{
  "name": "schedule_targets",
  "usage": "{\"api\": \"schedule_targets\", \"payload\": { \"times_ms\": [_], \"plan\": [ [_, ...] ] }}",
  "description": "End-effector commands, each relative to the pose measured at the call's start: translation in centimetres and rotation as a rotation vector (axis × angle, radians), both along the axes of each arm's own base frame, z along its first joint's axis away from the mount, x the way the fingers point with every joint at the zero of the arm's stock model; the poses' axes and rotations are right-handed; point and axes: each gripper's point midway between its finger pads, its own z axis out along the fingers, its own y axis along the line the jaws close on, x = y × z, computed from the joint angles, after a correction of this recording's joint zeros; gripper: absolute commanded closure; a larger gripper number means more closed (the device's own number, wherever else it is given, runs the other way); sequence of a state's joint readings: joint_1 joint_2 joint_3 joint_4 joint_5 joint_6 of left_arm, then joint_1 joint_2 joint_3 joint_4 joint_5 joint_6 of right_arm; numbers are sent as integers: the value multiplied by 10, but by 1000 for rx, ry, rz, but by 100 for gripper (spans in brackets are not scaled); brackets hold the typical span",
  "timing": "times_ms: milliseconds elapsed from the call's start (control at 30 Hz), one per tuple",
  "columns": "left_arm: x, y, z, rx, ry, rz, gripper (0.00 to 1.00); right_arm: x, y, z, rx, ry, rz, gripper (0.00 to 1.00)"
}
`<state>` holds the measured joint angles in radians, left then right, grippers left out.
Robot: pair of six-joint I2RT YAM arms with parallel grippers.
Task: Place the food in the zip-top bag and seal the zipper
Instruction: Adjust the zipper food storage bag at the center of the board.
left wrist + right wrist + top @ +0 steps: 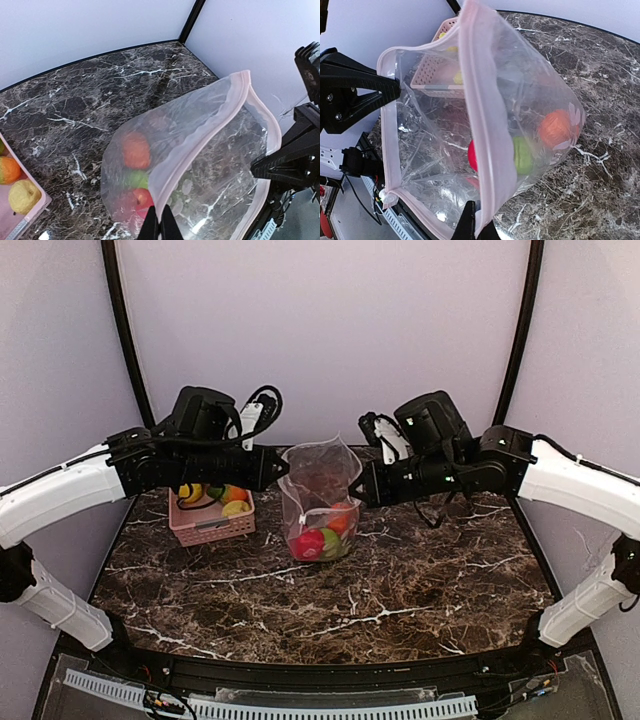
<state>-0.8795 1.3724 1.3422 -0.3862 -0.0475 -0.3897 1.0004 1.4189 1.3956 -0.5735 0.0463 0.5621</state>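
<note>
The clear zip-top bag (pixel 320 490) hangs upright over the middle of the table, stretched between my two grippers. Its mouth gapes, with the two pink sides of the zipper (pixel 482 125) apart. My left gripper (pixel 161 222) is shut on one side of the pink strip (pixel 186 157). My right gripper (pixel 479 225) is shut on the opposite side. Food lies in the bottom of the bag: an orange piece (pixel 555 127), a green one (pixel 523 155) and a red one (pixel 472 155). In the top view these pieces (pixel 322 537) rest low against the table.
A pink slotted basket (pixel 210 525) stands left of the bag, under my left arm. It holds an orange fruit (pixel 7 170) and a yellow fruit (pixel 22 195). Purple walls close in the back and both sides of the dark marble table (pixel 400 590).
</note>
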Motion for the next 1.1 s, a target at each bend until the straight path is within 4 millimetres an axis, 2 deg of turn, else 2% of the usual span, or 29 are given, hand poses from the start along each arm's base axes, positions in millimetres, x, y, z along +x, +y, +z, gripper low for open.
{"api": "schedule_targets", "payload": {
  "times_ms": [0, 200, 400, 500, 567, 600, 733, 833, 900, 1000, 1067],
  "plan": [
    [9, 26, -17, 163, -31, 75, 99, 3, -19, -7, -70, 19, -64, 100],
    [14, 45, -33, 246, -30, 149, 99, -2, -26, -15, -90, 50, -74, 100],
    [5, 32, -26, 153, -22, 85, 96, -6, -21, -15, -72, 62, -48, 100],
    [-1, 24, -22, 115, 0, 37, 88, -7, -16, -11, -52, 59, -27, 100],
    [-6, 19, -18, 82, 13, 7, 78, -8, -14, -8, -36, 55, -18, 100],
    [-8, 17, -13, 61, 13, -1, 67, -8, -13, -7, -32, 54, -13, 100],
    [-25, 7, 8, -42, 11, -100, 38, -7, -10, -6, -25, 48, -7, 100],
    [-38, 7, 33, -132, -32, -151, 23, -7, -8, -6, -22, 49, -3, 100],
    [-45, 10, 41, -158, -36, -171, 11, -7, -8, -6, -21, 49, -1, 100],
    [-41, 24, 43, -140, -23, -126, 6, -7, -7, -7, -21, 51, 0, 100],
    [-30, 40, 30, -97, 8, -65, 5, -7, -5, -7, -16, 50, 4, 100]
  ]
}}
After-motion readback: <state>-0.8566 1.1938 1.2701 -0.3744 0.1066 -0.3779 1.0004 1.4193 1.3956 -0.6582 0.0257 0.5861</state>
